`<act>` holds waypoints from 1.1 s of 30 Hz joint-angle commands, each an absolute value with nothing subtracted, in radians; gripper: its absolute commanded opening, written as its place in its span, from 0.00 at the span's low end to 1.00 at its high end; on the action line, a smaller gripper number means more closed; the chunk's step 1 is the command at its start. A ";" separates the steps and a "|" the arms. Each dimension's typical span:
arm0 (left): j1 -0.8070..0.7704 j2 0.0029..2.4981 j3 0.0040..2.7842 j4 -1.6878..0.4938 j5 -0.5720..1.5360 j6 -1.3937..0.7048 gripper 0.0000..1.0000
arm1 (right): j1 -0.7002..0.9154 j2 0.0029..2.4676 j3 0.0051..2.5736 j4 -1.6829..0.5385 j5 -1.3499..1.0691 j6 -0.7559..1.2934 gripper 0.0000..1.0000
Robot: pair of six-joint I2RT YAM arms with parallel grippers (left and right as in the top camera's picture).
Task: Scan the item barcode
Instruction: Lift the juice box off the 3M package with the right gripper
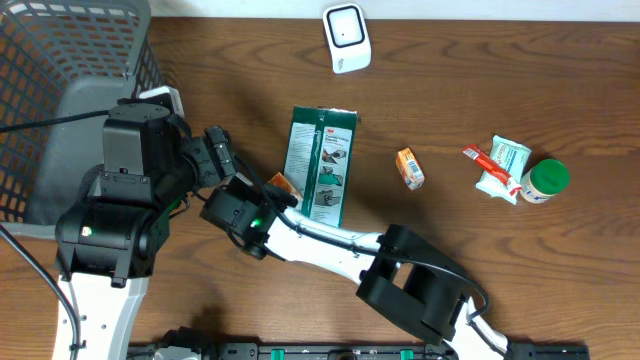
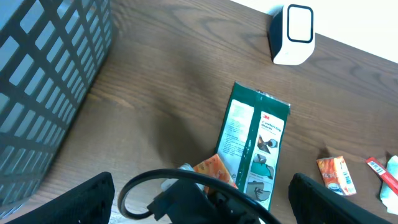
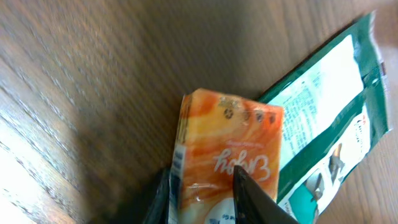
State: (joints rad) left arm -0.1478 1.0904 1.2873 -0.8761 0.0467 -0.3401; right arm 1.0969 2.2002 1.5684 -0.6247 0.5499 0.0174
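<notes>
Orange packet (image 3: 230, 149) is under the part-open fingers of the right gripper (image 3: 204, 190), low by the table and just beside the green package (image 1: 322, 165). I think it is to be gripped so that its barcode can be turned toward the white scanner (image 1: 346, 38), well apart. Left gripper (image 2: 211, 202) hangs wide apart, holding nothing.
</notes>
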 commanded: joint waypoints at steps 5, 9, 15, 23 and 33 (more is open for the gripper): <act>-0.149 1.090 1.298 -0.874 0.051 -0.338 0.90 | 1.094 2.211 1.550 -0.620 0.534 0.022 0.28; -0.149 1.090 1.298 -0.874 0.051 -0.338 0.90 | 1.094 2.211 1.550 -0.616 0.489 0.038 0.05; -0.149 1.090 1.298 -0.874 0.051 -0.338 0.91 | 1.082 2.188 1.551 -0.620 0.493 0.067 0.01; -0.149 1.090 1.298 -0.874 0.051 -0.338 0.90 | 1.044 2.107 1.551 -0.626 0.475 0.079 0.01; -0.149 1.090 1.298 -0.874 0.051 -0.338 0.90 | 0.948 2.101 1.551 -0.641 0.241 0.107 0.01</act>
State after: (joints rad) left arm -0.1478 1.0904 1.2873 -0.8749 0.0467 -0.3397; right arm 0.9764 2.1304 1.5585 -0.6399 0.3389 0.0765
